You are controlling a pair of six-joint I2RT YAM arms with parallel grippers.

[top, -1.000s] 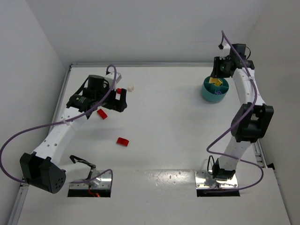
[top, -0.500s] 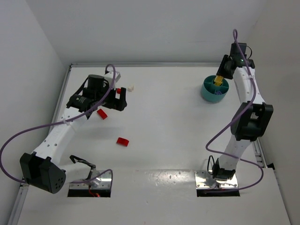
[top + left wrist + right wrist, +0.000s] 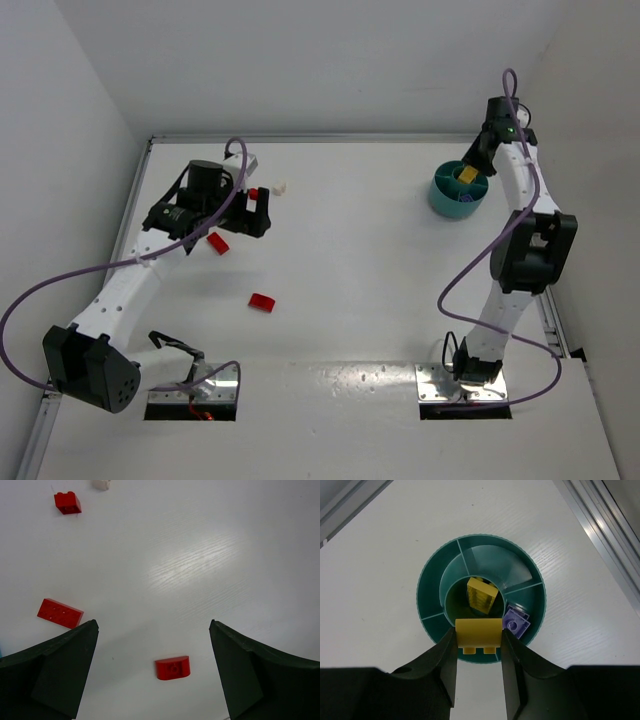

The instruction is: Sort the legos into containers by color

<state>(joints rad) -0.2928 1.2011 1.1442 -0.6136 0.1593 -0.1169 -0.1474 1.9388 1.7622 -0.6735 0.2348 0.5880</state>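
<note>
The round teal tub (image 3: 452,203) stands at the back right, and its rim (image 3: 427,582) also shows in the right wrist view. My right gripper (image 3: 478,642) is shut on a yellow lego (image 3: 478,632) and holds it above the tub's near edge. Another yellow lego (image 3: 481,596) lies in the centre compartment and a purple one (image 3: 515,623) in an outer one. My left gripper (image 3: 262,214) is open and empty, held above the table. Below it lie a rounded red lego (image 3: 172,667), a flat red lego (image 3: 60,613), a small red lego (image 3: 67,502) and a white lego (image 3: 101,484).
In the top view, red legos lie at the left (image 3: 217,243) and nearer the middle (image 3: 262,302). A small red one (image 3: 254,194) and a white one (image 3: 280,187) lie by the left gripper. A metal rail (image 3: 600,525) edges the table right of the tub.
My right wrist has turned and moved slightly right over the tub, still holding the yellow lego. The left arm has not moved.
</note>
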